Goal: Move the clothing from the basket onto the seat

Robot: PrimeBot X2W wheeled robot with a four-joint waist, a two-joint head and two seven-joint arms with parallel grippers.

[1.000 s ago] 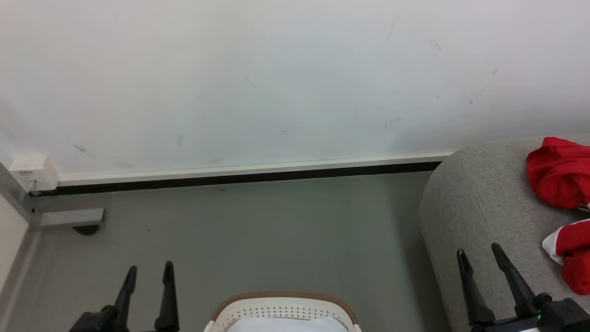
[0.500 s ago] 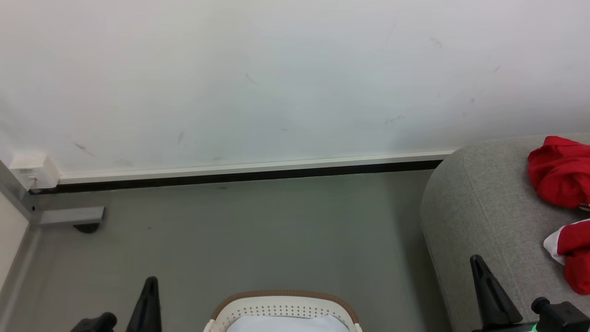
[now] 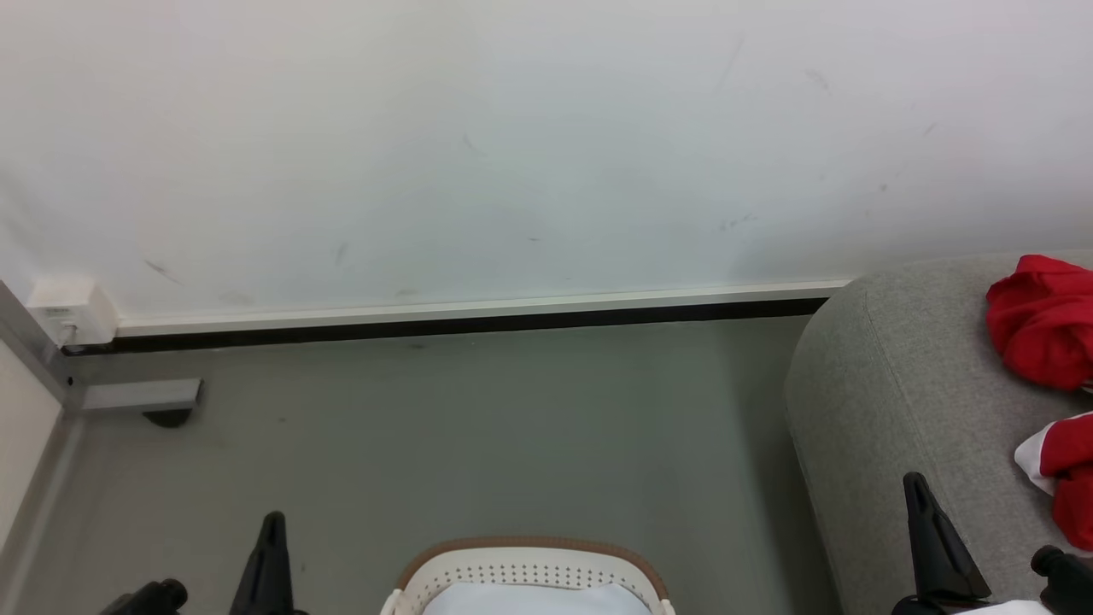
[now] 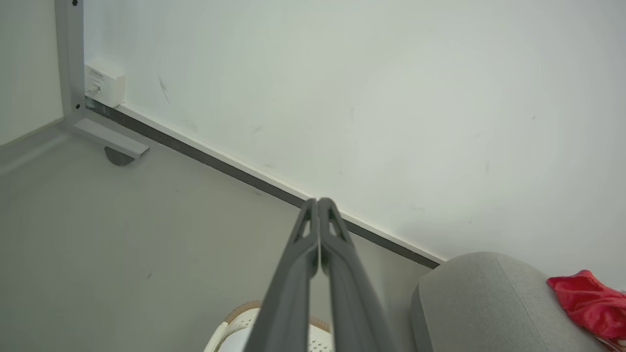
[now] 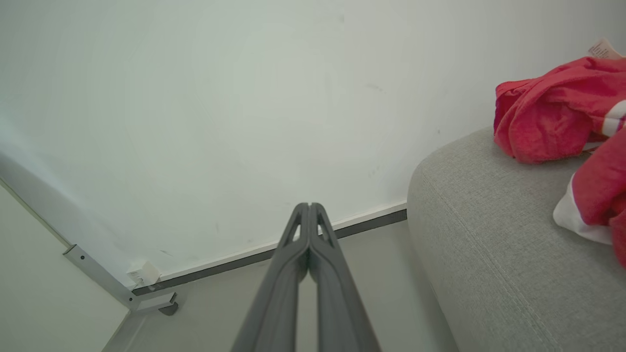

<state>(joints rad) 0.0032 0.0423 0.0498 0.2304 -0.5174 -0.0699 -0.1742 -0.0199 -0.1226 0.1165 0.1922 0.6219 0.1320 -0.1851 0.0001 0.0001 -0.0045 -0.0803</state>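
Note:
Red clothing (image 3: 1037, 329) with white panels lies in two heaps on the grey seat (image 3: 888, 401) at the right; the nearer heap (image 3: 1063, 478) shows a white edge. The clothing (image 5: 547, 110) and the seat (image 5: 494, 234) appear in the right wrist view too. At the bottom middle the cream basket (image 3: 529, 572) with its brown rim pokes into view, pale inside. My left gripper (image 3: 271, 525) is shut and holds nothing, left of the basket. My right gripper (image 3: 918, 487) is shut and holds nothing, over the seat's front corner, left of the nearer heap.
A white wall with a dark baseboard (image 3: 461, 320) runs behind grey floor (image 3: 478, 427). At the left stand a metal frame foot (image 3: 141, 397) and a small white box (image 3: 64, 312). The seat's rounded end (image 4: 469, 303) and the basket's rim (image 4: 234, 318) lie to the right of the left fingers.
Both grippers went from open to shut. Each has sunk lower towards the bottom edge. The camera shifted slightly.

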